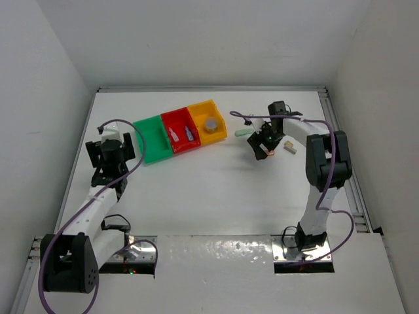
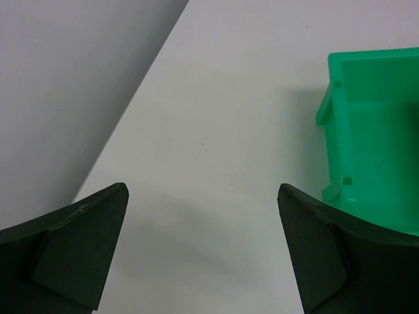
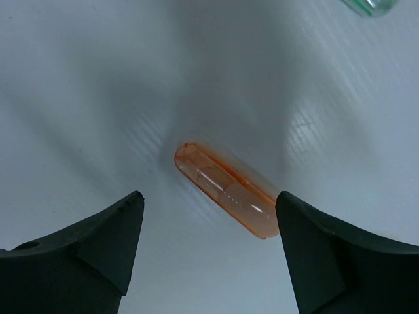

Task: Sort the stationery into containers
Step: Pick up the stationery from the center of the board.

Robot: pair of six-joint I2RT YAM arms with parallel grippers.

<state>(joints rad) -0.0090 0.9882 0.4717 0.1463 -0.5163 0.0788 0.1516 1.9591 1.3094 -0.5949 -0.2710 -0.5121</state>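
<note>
Three joined bins stand at the back of the table: green (image 1: 154,139), red (image 1: 181,131), yellow-orange (image 1: 208,121). A grey roll (image 1: 211,123) lies in the yellow-orange bin, and two small pale items (image 1: 175,135) lie in the red one. My right gripper (image 1: 264,148) is open and hovers just over an orange oblong piece (image 3: 226,190), which lies on the table between the fingers without touching them. A pale green piece (image 1: 242,131) and a tan block (image 1: 289,147) lie to either side of it. My left gripper (image 1: 111,156) is open and empty, left of the green bin (image 2: 373,124).
The side walls stand close to the table's left and right edges. A metal rail (image 1: 347,176) runs along the right edge. The pale green piece shows at the top right corner of the right wrist view (image 3: 370,5).
</note>
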